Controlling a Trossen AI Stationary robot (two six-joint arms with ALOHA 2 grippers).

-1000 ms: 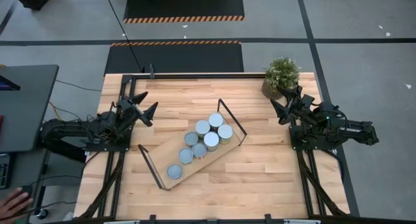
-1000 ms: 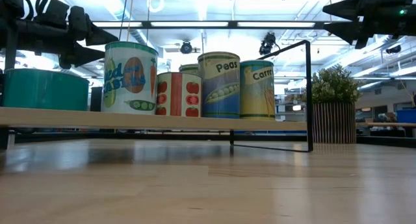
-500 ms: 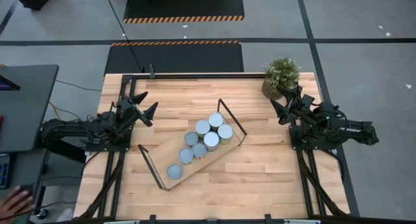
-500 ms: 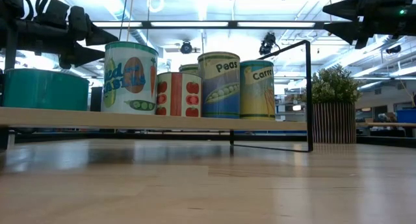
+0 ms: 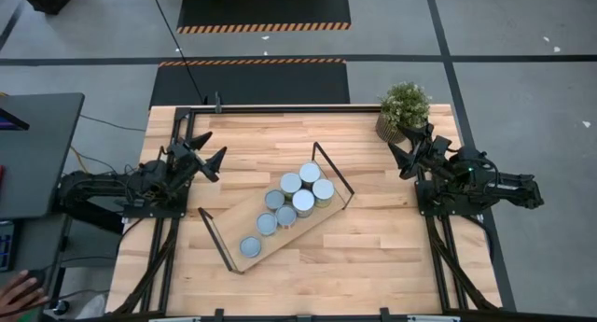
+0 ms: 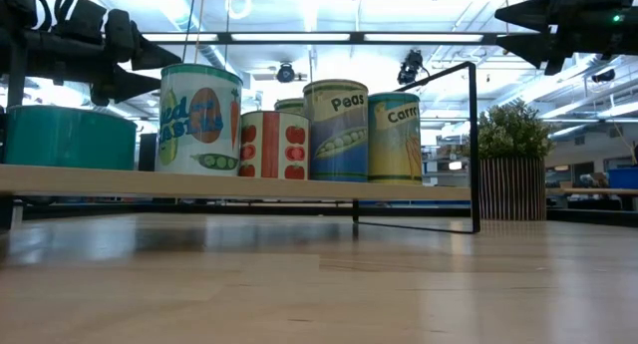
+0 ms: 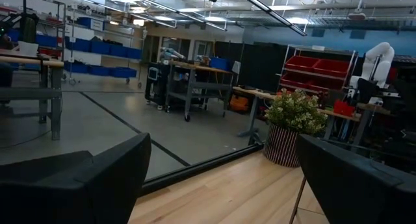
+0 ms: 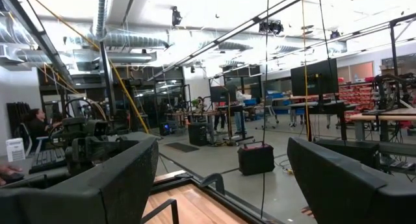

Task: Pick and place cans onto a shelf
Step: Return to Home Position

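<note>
Several cans point(image 5: 297, 192) with silver-grey tops stand upright on the light-wood shelf point(image 5: 233, 221), which lies slantwise in the middle of the table with a black loop frame point(image 5: 333, 172) at each short end. In the low view the cans point(image 6: 335, 130) show printed labels on the shelf board point(image 6: 229, 185). My left gripper point(image 5: 214, 161) is open and empty above the table's left side. My right gripper point(image 5: 399, 158) is open and empty above the table's right side. Both are raised, clear of the cans.
A potted plant point(image 5: 403, 107) stands at the table's far right corner, just behind my right gripper. A person's hand point(image 5: 19, 289) shows off the table at the near left. Bare tabletop lies along the near edge point(image 5: 373, 266).
</note>
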